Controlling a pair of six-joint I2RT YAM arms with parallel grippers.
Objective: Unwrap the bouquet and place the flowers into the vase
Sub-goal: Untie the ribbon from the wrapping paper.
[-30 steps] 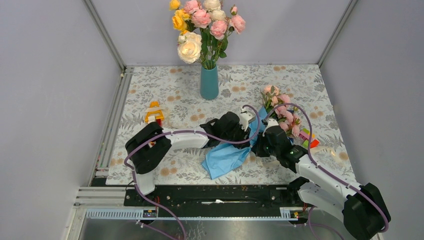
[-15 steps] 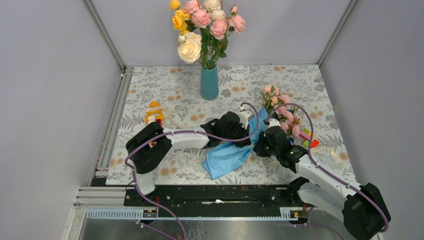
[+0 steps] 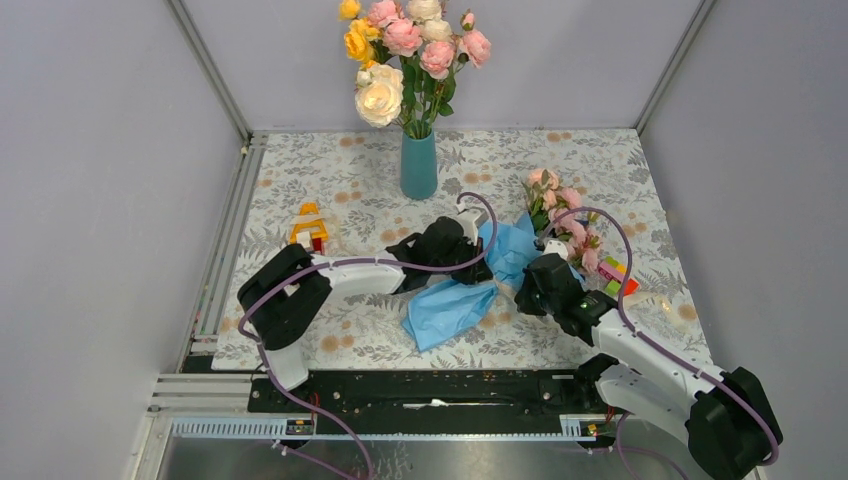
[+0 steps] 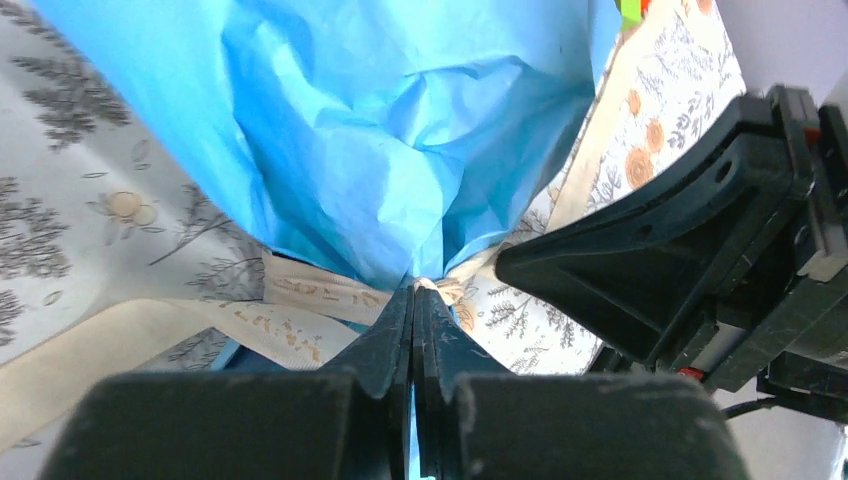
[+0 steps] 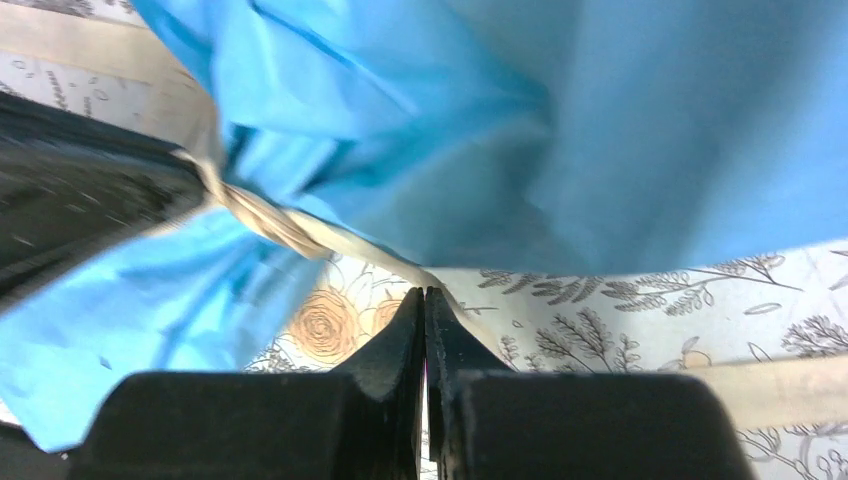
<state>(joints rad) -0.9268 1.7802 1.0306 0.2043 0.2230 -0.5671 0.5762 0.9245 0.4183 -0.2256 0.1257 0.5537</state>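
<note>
- The bouquet (image 3: pixel 512 248) lies on the table (image 3: pixel 330 160), right of the middle, between the two arms.
- Its blue paper (image 4: pixel 400 130) is thin and crinkly, full of folds. One part spreads out toward the near edge, and one part is bunched up.
- The flowers (image 3: pixel 560 198) are small pink roses with green leaves. They stick out of the far right end of the paper.
- A flat cream ribbon (image 5: pixel 300 238) with tiny letters on it goes round the paper where it bunches.
- The left gripper (image 4: pixel 413 295) is squeezed tight. Its two dark tips pinch the ribbon, and the folds all pull to that one spot.
- The right gripper (image 5: pixel 425 300) is squeezed tight too. The ribbon runs down to its tips and seems pinched there.
- The two grippers are near each other, with the paper between them. The black body of the right arm fills the right side of the left wrist view.
- The vase (image 3: pixel 419 165) is tall, slim, smooth and teal. It stands upright at the back of the table, well apart from the bouquet.
- A big bunch of yellow, cream and pink roses (image 3: pixel 400 50) fills the top of the vase.
- The table has a pale cloth printed with grey leaves and orange blossoms.
- A small yellow and orange toy (image 3: pixel 308 226) sits on the left.
- Little bright blocks (image 3: pixel 615 272) lie just beside the flowers.
- Purple cables (image 3: pixel 350 262) run along the arms, and one arcs over the flowers.
</note>
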